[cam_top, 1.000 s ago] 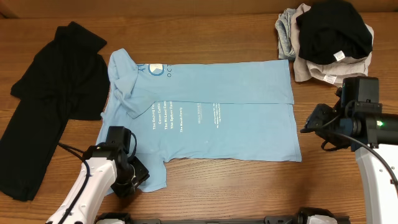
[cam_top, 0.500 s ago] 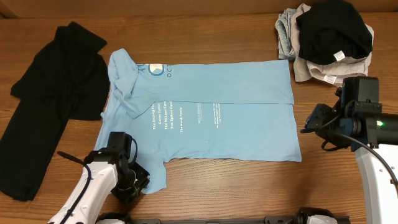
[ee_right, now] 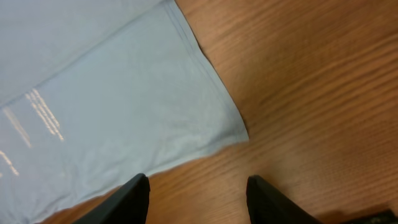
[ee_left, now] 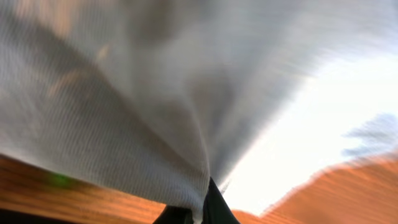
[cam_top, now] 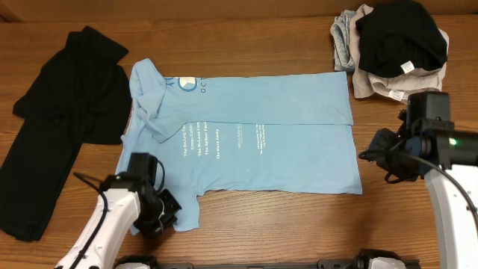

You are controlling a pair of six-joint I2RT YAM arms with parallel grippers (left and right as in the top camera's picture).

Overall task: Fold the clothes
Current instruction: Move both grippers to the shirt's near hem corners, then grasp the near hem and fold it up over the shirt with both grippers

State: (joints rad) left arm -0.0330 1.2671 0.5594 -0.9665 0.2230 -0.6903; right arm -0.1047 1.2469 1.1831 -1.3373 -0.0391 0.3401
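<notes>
The light blue T-shirt (cam_top: 246, 142) lies flat mid-table, its white lettering facing up and its collar to the left. My left gripper (cam_top: 172, 212) is at the shirt's near-left sleeve and shut on that cloth. In the left wrist view the pale fabric (ee_left: 155, 93) fills the frame, and the fingertips (ee_left: 211, 208) pinch a fold of it at the bottom edge. My right gripper (cam_top: 369, 155) hovers open just right of the shirt's hem. In the right wrist view the hem corner (ee_right: 224, 130) lies ahead of the open gripper (ee_right: 196, 190), with bare wood between the fingers. A black garment (cam_top: 60, 119) lies spread at far left.
A pile of clothes (cam_top: 392, 48), black on top of grey and beige pieces, sits at the back right corner, close behind the right arm. The wooden table (cam_top: 299, 232) shows in front of the shirt.
My left gripper has shut on the sleeve cloth. The left arm shifted slightly at the sleeve. The right gripper edged a little toward the near table edge.
</notes>
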